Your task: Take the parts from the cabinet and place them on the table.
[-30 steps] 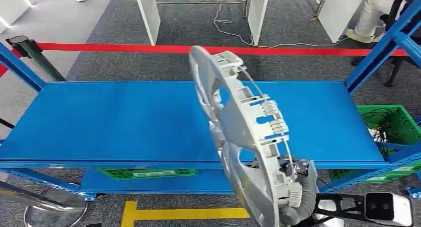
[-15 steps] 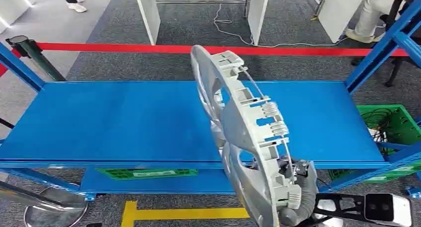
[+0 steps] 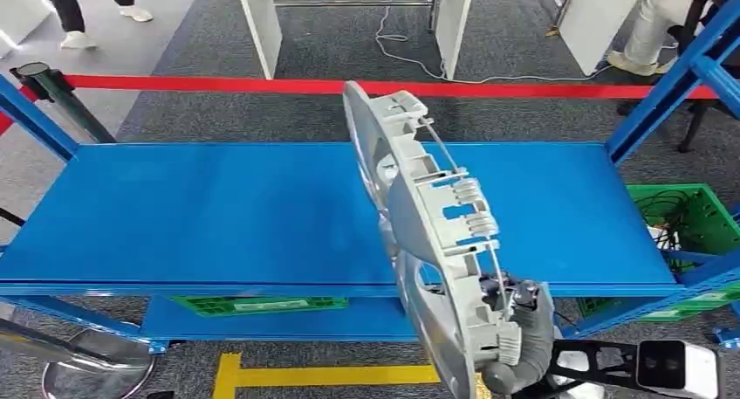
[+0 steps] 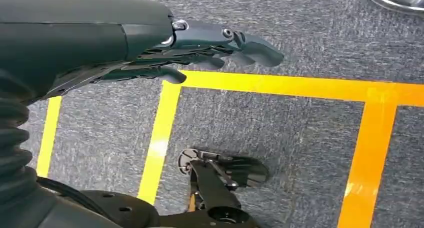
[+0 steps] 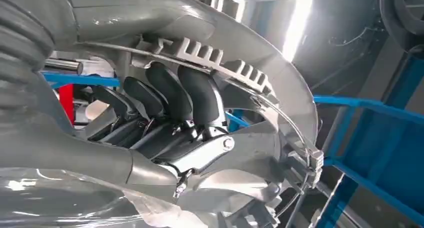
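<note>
Right hand wrapped around the lower rim of the wheel cover, fingers hooked through one of its openings and clamped on the ribbed edge. Rising from that grip up and away to the left: a large silver-grey disc, held on edge, its back face with clips and a wire ring turned toward the right. Hanging in front of and above the blue shelf, nowhere touching it as far as can be judged; lower edge out over the shelf's near lip, upper edge well above the far side. Long axis steeply tilted, so probably needing to be swung clear of the shelf before any setting down on a table. Left hand far from the shelf, low over grey carpet and yellow floor tape, fingers straight and held close side by side, holding nothing. Right hand plainly the nearer and the one carrying.
</note>
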